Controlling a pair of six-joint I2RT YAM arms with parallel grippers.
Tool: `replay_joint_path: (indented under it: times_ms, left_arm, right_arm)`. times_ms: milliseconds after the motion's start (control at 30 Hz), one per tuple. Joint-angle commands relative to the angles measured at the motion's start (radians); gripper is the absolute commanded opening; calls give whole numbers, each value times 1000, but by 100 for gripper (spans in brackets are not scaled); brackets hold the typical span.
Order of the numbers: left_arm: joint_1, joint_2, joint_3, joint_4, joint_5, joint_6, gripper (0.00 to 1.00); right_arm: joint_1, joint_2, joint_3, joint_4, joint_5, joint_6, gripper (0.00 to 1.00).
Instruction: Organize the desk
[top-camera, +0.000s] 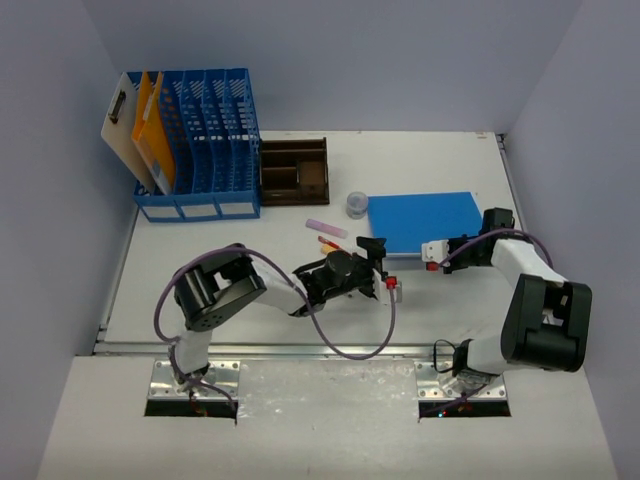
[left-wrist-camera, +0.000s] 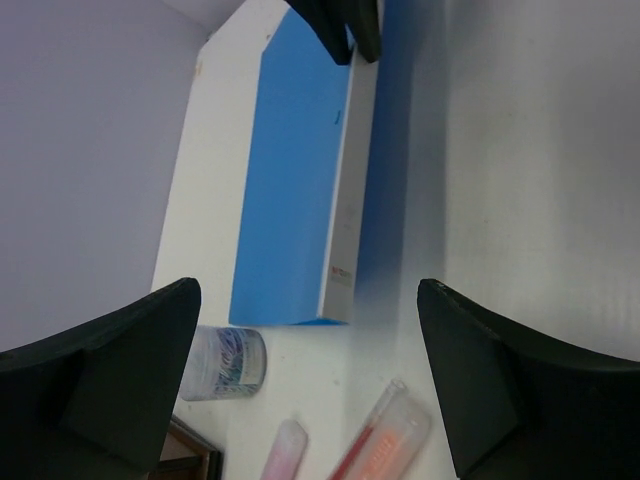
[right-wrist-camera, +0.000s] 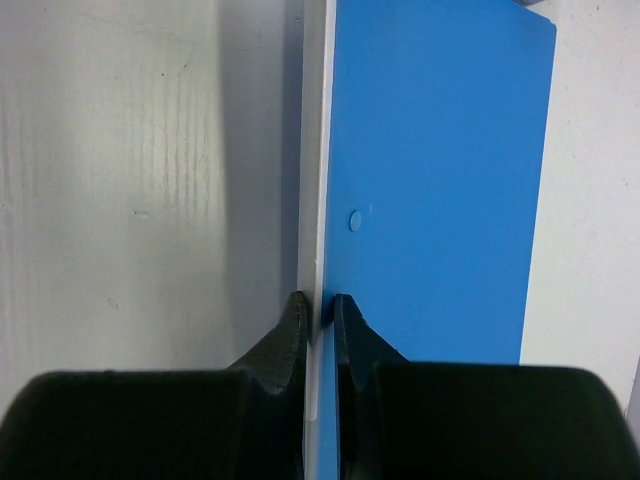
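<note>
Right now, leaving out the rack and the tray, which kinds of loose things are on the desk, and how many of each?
Book: 1
Jar: 1
Pens: 3 (pink, red, orange)
Total: 5

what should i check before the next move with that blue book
1. right tool shut on the blue book's edge: ok
2. left tool open and holding nothing: ok
3. book lifted off the desk: cannot tell
4. small jar clear of the book's corner: cannot tell, it sits very close
5. pink marker and red pen apart from the book: ok
6. blue file rack has free slots: ok
</note>
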Motion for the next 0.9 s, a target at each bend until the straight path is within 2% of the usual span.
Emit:
replay_joint_path:
  times_ms: [0, 167, 467, 567, 633, 667, 733, 767, 800, 833, 867]
  left_arm:
    - [-18, 61, 107, 118, -119, 53, 88]
    - [-26, 178, 240, 68, -148, 87, 86]
    - [-26, 243, 263, 38, -123, 125, 80]
    - [-26, 266, 292, 23, -146, 111, 69]
    - [-26, 276, 300, 22, -146, 116, 52]
    - [-26, 279, 303, 22, -146, 119, 39]
    - [-26, 287, 315, 20, -146, 125, 24]
    - [-26, 289, 322, 17, -149, 126, 8]
    - [-26, 296, 329, 17, -155, 128, 0]
    - [-27, 299, 341, 18, -157, 127, 0]
    - [-26, 299, 345, 22, -160, 125, 0]
  right_arm:
    - [-1, -40, 38, -35, -44, 24, 1]
    - [-1, -56, 41, -55, -52, 36, 1]
    - [-1, -88, 42, -84, -76, 53, 1]
    - [-1, -108, 42, -109, -92, 47, 1]
    - [-3, -121, 35, -121, -101, 30, 1]
    - [-3, -135, 28, -125, -104, 18, 1]
    - [-1, -143, 25, -138, -106, 12, 1]
    - [-3, -145, 25, -142, -104, 13, 1]
    - [-3, -151, 24, -145, -99, 15, 1]
    - [-3, -154, 22, -144, -95, 17, 1]
    - [-3, -157, 18, -136, -90, 38, 10]
